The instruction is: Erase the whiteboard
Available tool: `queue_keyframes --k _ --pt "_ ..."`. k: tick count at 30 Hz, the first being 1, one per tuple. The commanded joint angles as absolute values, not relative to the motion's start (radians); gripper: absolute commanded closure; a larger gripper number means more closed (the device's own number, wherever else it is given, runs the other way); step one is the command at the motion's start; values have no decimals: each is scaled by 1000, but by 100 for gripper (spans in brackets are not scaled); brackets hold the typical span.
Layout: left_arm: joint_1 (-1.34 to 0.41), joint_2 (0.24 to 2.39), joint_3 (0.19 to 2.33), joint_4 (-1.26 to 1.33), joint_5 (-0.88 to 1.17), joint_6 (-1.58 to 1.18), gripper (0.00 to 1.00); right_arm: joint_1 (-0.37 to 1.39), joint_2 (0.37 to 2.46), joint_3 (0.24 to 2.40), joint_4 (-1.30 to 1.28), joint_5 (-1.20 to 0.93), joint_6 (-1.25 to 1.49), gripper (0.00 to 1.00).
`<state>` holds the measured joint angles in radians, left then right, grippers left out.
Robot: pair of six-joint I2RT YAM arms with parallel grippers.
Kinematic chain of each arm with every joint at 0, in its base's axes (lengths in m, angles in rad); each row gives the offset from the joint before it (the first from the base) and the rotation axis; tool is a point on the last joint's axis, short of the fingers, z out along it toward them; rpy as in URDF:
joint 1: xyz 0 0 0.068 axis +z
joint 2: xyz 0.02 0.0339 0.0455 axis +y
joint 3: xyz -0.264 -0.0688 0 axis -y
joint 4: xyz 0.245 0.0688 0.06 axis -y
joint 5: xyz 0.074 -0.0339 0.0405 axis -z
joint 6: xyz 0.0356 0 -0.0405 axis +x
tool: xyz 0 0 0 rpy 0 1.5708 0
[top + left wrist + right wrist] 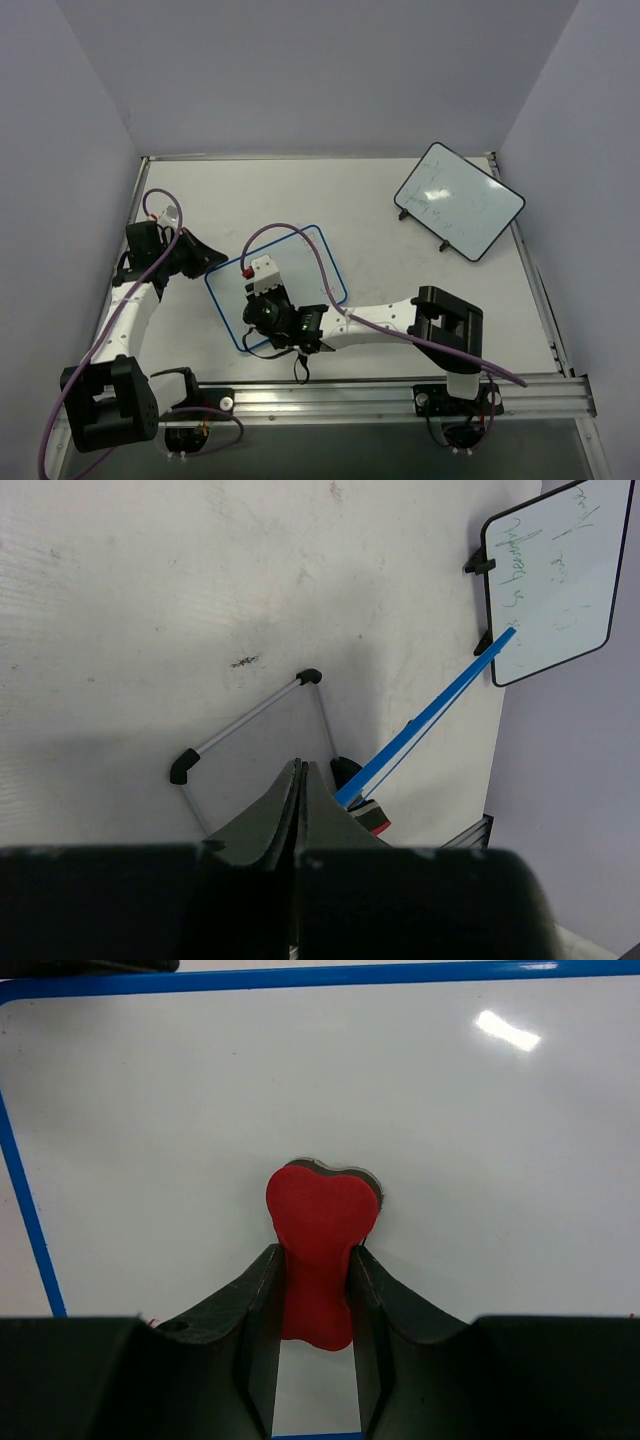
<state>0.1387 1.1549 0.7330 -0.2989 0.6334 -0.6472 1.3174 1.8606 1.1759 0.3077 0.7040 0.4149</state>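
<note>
Right arm stretched low and leftward, right gripper [315, 1257] clamped on red eraser [320, 1228] pressed to the whiteboard [480, 1140], left-centre on white table [400, 240]; left gripper [301, 772] fingers together at its rim; lilac walls [300, 70]

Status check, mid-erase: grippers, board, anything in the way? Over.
Right gripper shut on red eraser, on whiteboard. Left gripper shut at its left edge. Surface near eraser looks clean. Black-rimmed board sits far right, clear.
</note>
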Motion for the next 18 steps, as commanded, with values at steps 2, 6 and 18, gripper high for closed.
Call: queue_keyframes --k 2,6,18 --pt "138 1138 764 -313 640 -632 98 1250 1790 1105 319 752 428 100" --pt "138 1138 764 -314 641 -630 98 1210 1744 1023 322 773 442 100" --pt "138 1140 761 -308 638 -635 98 1192 1729 995 344 758 443 100"
